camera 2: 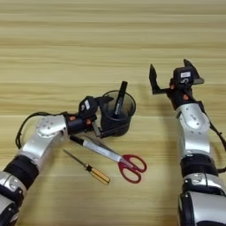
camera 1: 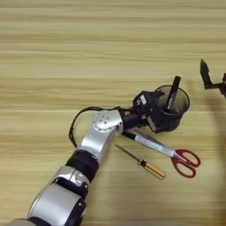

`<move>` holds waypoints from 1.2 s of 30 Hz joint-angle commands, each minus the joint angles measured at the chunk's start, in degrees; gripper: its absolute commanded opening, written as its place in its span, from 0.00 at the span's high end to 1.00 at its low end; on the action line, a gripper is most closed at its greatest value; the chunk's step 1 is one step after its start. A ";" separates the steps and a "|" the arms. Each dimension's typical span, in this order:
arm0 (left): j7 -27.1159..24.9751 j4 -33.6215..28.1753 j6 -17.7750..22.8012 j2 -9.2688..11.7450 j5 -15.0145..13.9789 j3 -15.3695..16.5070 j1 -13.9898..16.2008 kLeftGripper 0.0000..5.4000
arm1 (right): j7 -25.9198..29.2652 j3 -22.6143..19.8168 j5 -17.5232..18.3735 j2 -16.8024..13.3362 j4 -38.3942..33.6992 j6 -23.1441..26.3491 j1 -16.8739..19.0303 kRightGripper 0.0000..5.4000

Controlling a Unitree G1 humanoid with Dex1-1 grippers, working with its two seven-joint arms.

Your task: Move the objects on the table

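The black wire-mesh pen cup [camera 2: 119, 117] stands on the table [camera 2: 66, 53] right of centre. A slim black marker [camera 2: 120, 98] leans inside it, sticking out over the rim. My left gripper [camera 2: 108, 115] reaches in from the left with one finger on the far side of the cup and one along its near side, shut on it. A white-bodied marker [camera 2: 95, 148] with a black end lies flat just in front of the cup. My right gripper [camera 2: 172, 75] hovers to the right of the cup, open and empty.
Red-handled scissors [camera 2: 130, 167] lie in front of the cup, their blades beside the white marker. A screwdriver [camera 2: 90, 167] with a yellow handle lies a little nearer. A black cable [camera 1: 75, 126] loops off my left forearm.
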 commanded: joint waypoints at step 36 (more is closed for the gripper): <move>-1.06 -26.92 11.32 19.63 -6.69 8.71 20.45 0.14 | 0.54 0.15 0.40 0.36 0.39 -0.29 -0.82 0.00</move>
